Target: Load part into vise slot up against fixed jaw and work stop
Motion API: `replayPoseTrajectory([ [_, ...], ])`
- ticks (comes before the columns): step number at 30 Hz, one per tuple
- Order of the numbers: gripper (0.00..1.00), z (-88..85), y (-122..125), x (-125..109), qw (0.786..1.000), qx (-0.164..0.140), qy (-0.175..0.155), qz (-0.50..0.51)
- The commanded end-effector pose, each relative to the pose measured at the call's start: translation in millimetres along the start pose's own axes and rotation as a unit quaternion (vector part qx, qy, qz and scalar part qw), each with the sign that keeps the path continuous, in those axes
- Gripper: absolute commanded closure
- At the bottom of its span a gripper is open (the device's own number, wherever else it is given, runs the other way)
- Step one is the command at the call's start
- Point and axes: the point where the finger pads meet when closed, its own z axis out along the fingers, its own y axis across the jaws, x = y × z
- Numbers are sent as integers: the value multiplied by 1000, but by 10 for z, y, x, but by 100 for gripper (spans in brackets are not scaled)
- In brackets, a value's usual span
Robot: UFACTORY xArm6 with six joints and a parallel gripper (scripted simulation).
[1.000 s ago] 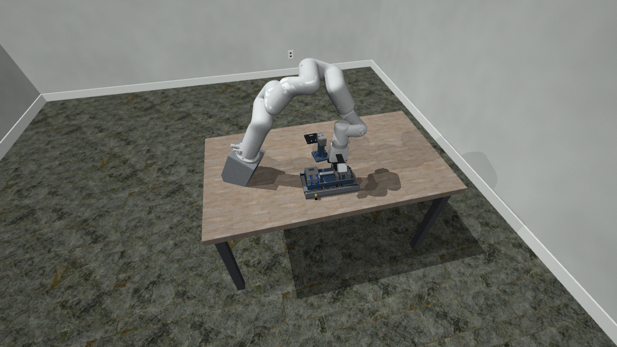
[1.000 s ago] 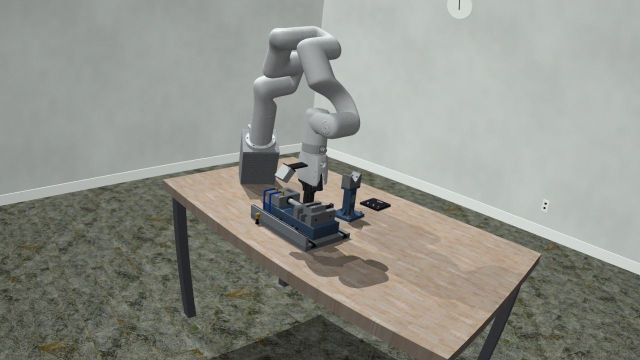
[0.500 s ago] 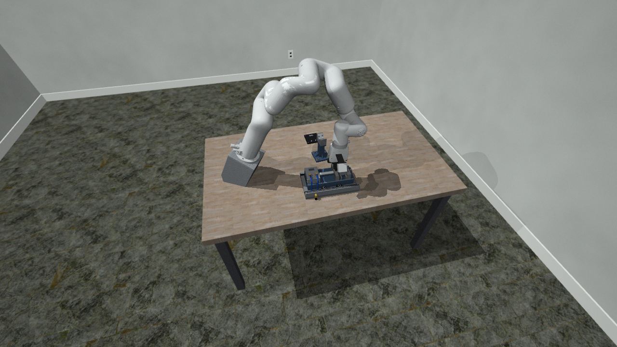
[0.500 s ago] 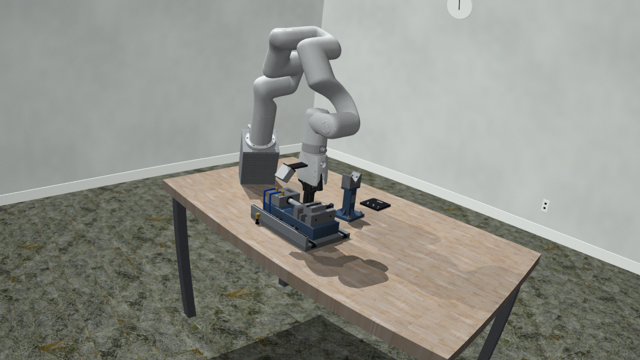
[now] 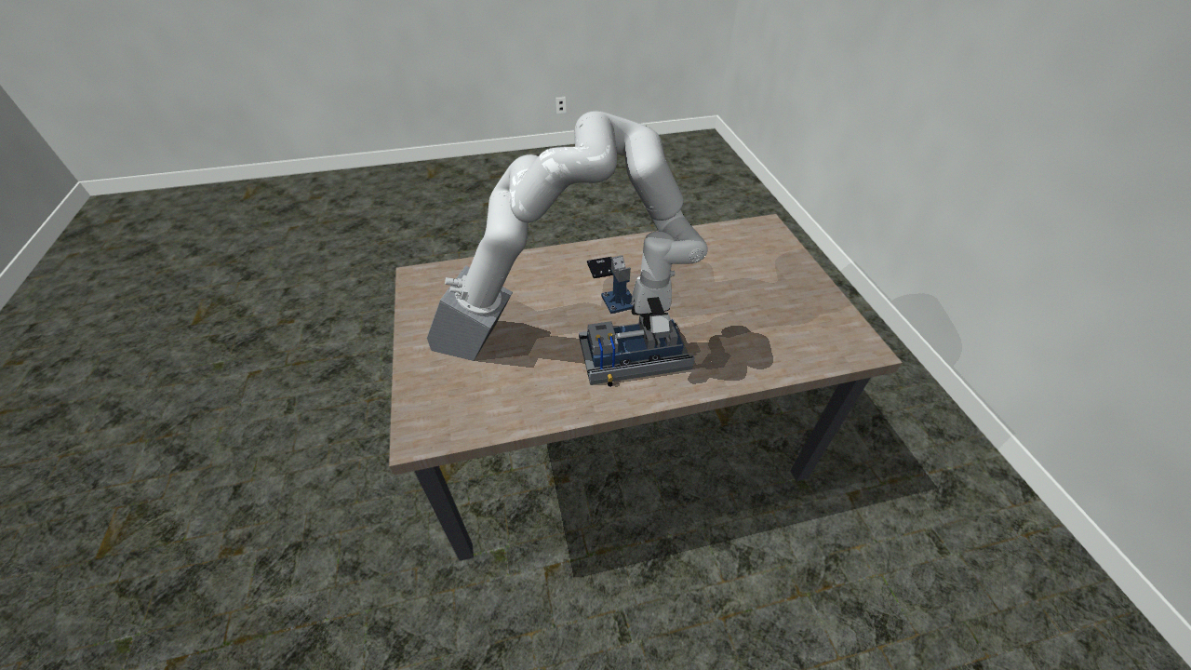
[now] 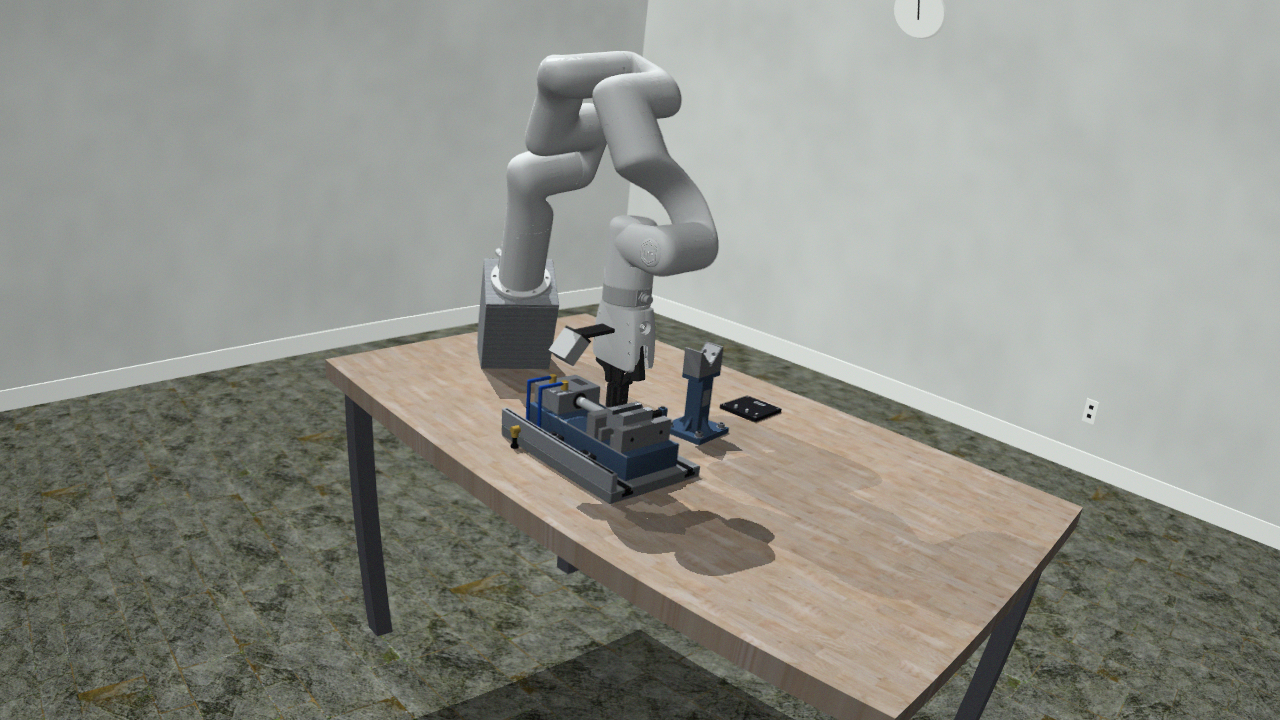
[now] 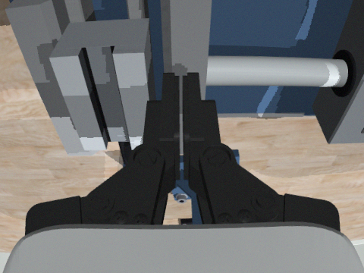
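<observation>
The part [image 7: 98,83], a grey block with a dark slot facing up, lies in the open vise [image 6: 608,434] between the jaws. In the wrist view it sits beside the fixed jaw [image 7: 36,30] on the left. I cannot tell whether they touch. The moving jaw [image 7: 184,26] on the cylinder rod [image 7: 273,71] stands to its right. My gripper [image 7: 180,96] is shut and empty, low over the vise, with its tips at the moving jaw's near end, right of the part. It also shows in the exterior view [image 6: 617,389]. The work stop is hidden.
The blue V-block [image 6: 702,394] stands just behind the vise, and the black infeed plate [image 6: 750,409] lies empty beyond it. The air cylinder [image 6: 559,398] with blue hoses is at the vise's left end. The arm's base block [image 6: 517,326] stands at the table's back.
</observation>
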Motion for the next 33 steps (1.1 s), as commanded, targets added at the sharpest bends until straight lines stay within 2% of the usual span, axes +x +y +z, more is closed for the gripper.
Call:
replayPoseTrajectory([
  [1, 100, -8, -20, 3, 1000, 7, 0, 0],
  [21, 100, -15, 30, 3, 1000, 7, 0, 1],
  [33, 100, -132, 31, 3, 1000, 7, 0, 1],
])
